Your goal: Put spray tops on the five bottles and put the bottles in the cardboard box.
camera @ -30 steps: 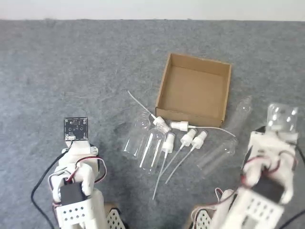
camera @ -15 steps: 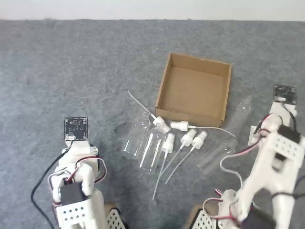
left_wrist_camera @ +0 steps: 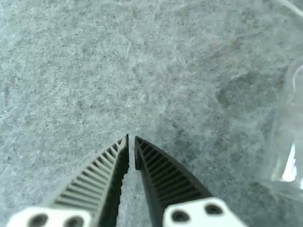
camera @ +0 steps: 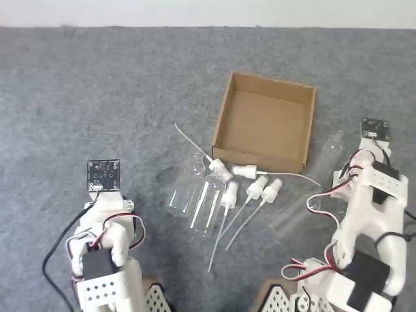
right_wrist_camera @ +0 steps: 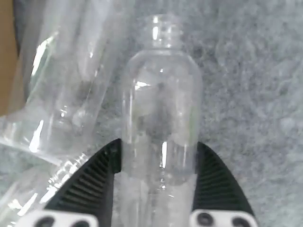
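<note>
Straddling a clear bottle point(right_wrist_camera: 161, 104) on the grey desk point(right_wrist_camera: 255, 71), the right gripper point(right_wrist_camera: 157, 144) has its fingers point(right_wrist_camera: 92, 182) open, while the left gripper point(left_wrist_camera: 131, 138) has its fingers point(left_wrist_camera: 102, 175) closed.

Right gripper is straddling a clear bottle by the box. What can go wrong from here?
1. The right gripper flanks the clear bottle well back from its neck. The smooth round wall may slip or roll out as the jaws close.
2. A second bottle lies close beside it, so the finger on that side may nudge it.
3. The spray tops lie bunched with their tubes close together, so lifting one may drag others.
</note>
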Action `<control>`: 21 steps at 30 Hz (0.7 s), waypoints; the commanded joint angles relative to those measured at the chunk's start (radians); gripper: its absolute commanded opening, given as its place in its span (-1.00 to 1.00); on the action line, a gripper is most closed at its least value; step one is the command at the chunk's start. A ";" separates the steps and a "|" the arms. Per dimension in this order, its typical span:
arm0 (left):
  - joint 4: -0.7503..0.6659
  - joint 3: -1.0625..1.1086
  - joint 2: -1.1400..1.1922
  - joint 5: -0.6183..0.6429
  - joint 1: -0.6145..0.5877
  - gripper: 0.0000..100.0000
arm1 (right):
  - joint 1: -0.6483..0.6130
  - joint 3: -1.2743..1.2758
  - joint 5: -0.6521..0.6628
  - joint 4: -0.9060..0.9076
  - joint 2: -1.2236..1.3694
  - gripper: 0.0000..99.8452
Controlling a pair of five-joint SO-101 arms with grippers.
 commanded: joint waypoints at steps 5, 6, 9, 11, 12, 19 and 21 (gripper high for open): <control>0.002 -0.013 -0.023 -0.006 0.000 -0.98 | 0.154 -0.049 0.330 0.007 -0.007 -0.91; -0.003 -0.013 -0.023 -0.006 0.002 -0.98 | 0.173 -0.049 0.362 0.007 -0.012 -0.90; -0.023 -0.013 -0.023 -0.006 0.009 -0.98 | 0.216 -0.046 0.422 0.013 -0.047 -0.90; -0.107 -0.013 -0.023 -0.009 0.009 -0.97 | 0.229 -0.048 0.468 0.045 -0.081 -0.90; -0.144 -0.015 -0.023 -0.037 0.008 -0.97 | 0.234 -0.048 0.494 0.065 -0.097 -0.90; -0.189 -0.116 -0.021 -0.339 0.089 -0.97 | 0.265 -0.043 0.531 0.113 -0.174 -0.89; -0.163 -0.180 -0.014 -0.341 0.107 -0.96 | 0.271 -0.041 0.529 0.113 -0.173 -0.89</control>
